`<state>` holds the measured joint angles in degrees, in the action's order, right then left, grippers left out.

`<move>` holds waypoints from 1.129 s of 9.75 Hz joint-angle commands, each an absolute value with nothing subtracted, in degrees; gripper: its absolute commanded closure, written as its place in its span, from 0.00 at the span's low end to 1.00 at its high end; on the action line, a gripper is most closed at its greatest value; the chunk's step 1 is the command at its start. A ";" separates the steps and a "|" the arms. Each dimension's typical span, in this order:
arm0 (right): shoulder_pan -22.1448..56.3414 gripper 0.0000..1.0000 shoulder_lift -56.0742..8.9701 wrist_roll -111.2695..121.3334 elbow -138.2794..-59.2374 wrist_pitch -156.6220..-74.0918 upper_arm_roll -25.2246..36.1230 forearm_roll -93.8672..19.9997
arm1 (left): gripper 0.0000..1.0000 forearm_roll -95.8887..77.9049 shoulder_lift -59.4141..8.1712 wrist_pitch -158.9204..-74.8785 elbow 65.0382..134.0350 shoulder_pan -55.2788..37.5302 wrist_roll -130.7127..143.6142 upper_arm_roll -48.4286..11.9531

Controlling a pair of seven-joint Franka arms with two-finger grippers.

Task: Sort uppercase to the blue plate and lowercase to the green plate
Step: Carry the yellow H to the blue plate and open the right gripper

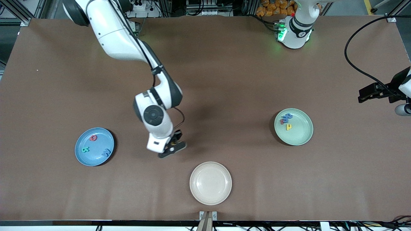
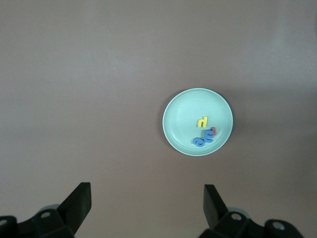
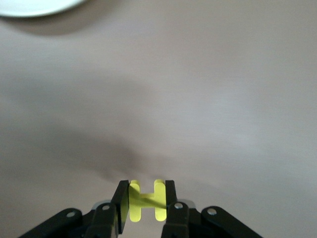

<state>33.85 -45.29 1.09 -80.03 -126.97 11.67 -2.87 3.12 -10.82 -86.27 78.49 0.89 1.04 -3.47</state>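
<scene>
Between blue plate (image 1: 94, 146) and beige plate (image 1: 210, 183), right gripper (image 3: 143, 201) pinches yellow H (image 3: 146, 201) across its legs; left gripper (image 2: 143, 203) waits wide open, empty.

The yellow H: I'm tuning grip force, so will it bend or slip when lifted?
The yellow H looks thin and flat, so probably very light. The right gripper clamps its two uprights without visible bowing, suggesting it is fairly stiff. With little surface under the fingers, it could pivot.
</scene>
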 commanded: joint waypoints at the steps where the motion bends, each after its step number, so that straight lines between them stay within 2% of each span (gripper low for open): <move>1: 31.75 1.00 -43.51 6.91 -81.12 -124.37 18.17 -2.99 | 0.00 4.83 -11.51 -84.55 76.82 -1.13 3.08 -3.61; 6: 18.57 1.00 -39.03 25.97 -86.91 -124.45 18.28 -3.51 | 0.00 5.18 -11.16 -83.94 76.99 -1.58 3.16 -3.69; 8: 16.62 1.00 -37.36 27.42 -90.68 -124.37 18.19 -3.52 | 0.00 5.53 -11.08 -83.85 76.99 -2.20 3.16 -3.69; 9: 15.83 0.89 -36.83 28.03 -92.18 -124.45 18.11 -3.52 | 0.00 6.67 -11.16 -83.85 76.99 -2.72 3.16 -3.78; 10: 15.30 0.20 -36.30 27.95 -92.55 -124.80 18.02 -3.69 | 0.00 7.72 -11.08 -83.85 76.99 -5.16 3.16 -3.69; 11: 15.12 0.00 -35.17 27.34 -92.64 -124.37 17.84 -3.69 | 0.00 7.73 -10.99 -83.76 76.99 -5.45 3.16 -3.69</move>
<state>16.03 -39.06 26.84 -89.85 -124.43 19.16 -3.07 5.97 -10.91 -85.19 78.14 -3.98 2.27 -3.67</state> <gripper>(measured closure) 0.529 0.000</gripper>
